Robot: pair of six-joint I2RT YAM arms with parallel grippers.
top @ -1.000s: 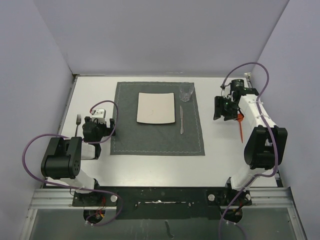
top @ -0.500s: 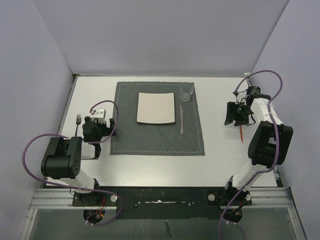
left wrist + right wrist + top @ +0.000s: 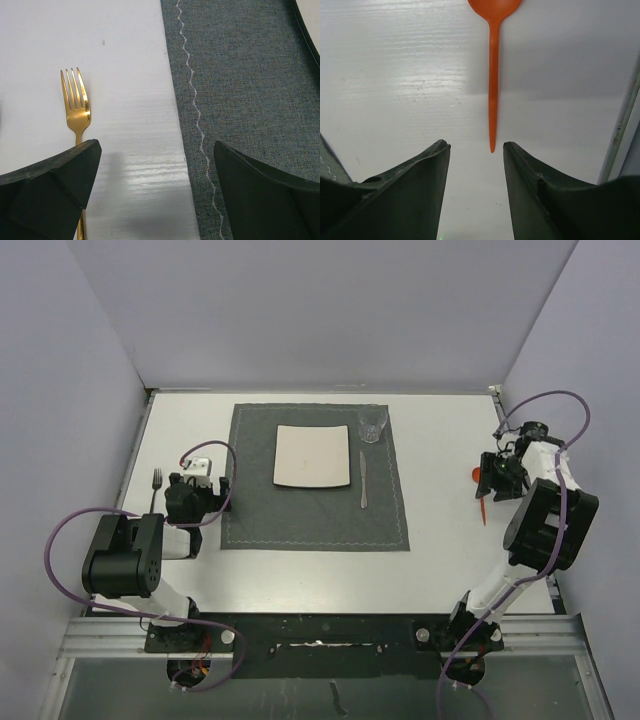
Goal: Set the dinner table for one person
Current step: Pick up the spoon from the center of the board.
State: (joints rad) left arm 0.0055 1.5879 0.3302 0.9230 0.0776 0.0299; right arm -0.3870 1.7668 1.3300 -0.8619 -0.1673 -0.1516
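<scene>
The white dinner table (image 3: 450, 560) carries a dark grey placemat (image 3: 315, 510) with a square white plate (image 3: 312, 456), a clear glass (image 3: 372, 424) and a knife (image 3: 364, 480) on it. A gold fork (image 3: 156, 490) lies left of the mat. An orange spoon (image 3: 483, 502) lies near the right edge. My right gripper (image 3: 495, 478) hovers over it, open. In the right wrist view the spoon's (image 3: 493, 75) handle tip lies just ahead of the right gripper (image 3: 472, 145), untouched. My left gripper (image 3: 156, 147) is wide open over bare table, between the fork (image 3: 76, 105) and the mat (image 3: 240, 75).
Purple-grey walls close in the table at the back and on both sides. The table's metal rim (image 3: 625, 125) runs close to the right of the spoon. Both arm bases and a metal rail (image 3: 320, 640) stand at the near edge.
My right arm has swung right toward the table's right edge, ending over the orange spoon, and its jaws have narrowed slightly. The left arm has not moved.
</scene>
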